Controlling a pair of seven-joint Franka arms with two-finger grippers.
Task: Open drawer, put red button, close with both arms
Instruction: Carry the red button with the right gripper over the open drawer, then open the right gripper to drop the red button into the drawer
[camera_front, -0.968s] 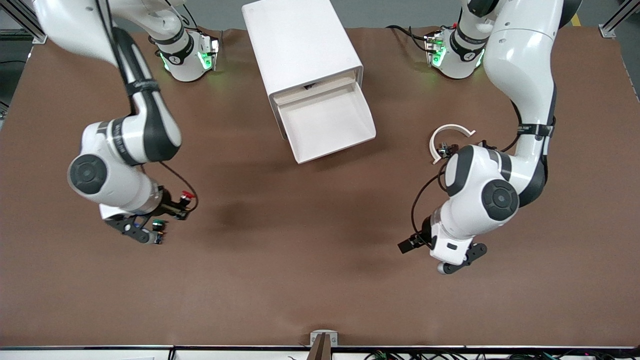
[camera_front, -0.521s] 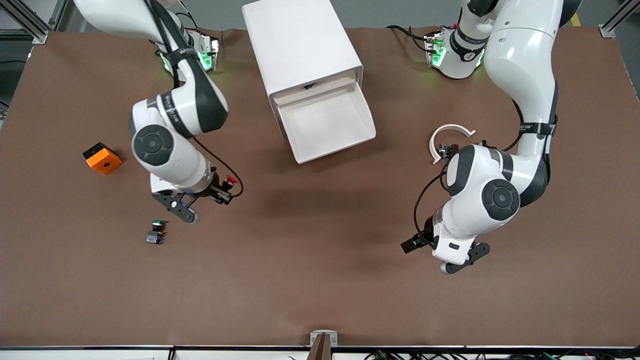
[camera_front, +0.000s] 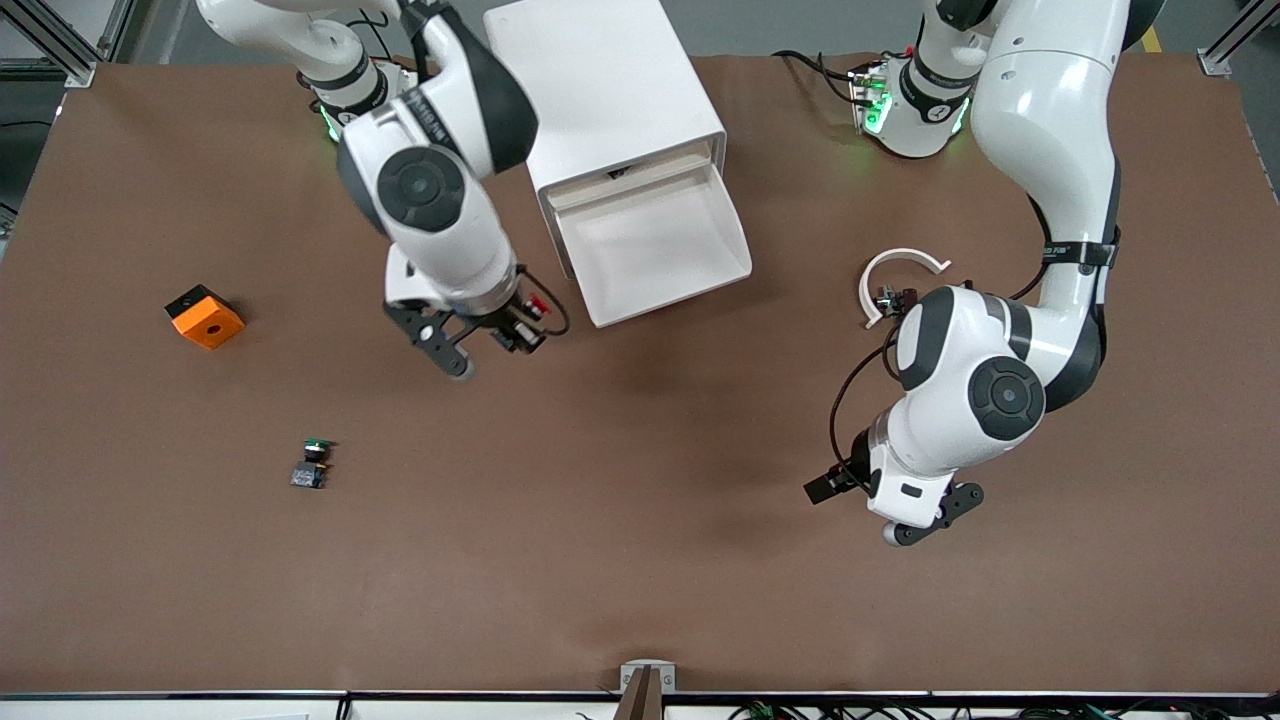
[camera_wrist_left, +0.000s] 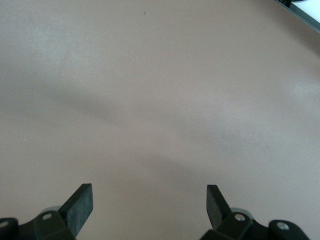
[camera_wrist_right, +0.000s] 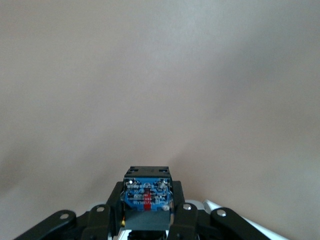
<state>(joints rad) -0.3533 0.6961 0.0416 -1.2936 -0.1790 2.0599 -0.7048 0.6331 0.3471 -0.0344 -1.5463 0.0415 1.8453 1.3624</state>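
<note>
Pinching the small, rigid, light red button (camera_front: 538, 303) by its body, our right tool (camera_front: 515, 330) hangs beside the open drawer (camera_front: 655, 245); left tool (camera_front: 838, 484) waits spread.

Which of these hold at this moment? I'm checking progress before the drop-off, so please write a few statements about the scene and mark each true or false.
1. The drawer stands pulled out of the cabinet. True.
2. The red button already lies in the drawer. False: the right gripper holds it above the table, just short of the drawer.
3. The left gripper carries the green button. False: its jaws are open and empty; that button sits on the table.
4. The orange cube sits toward the right arm's end of the table. True.
</note>
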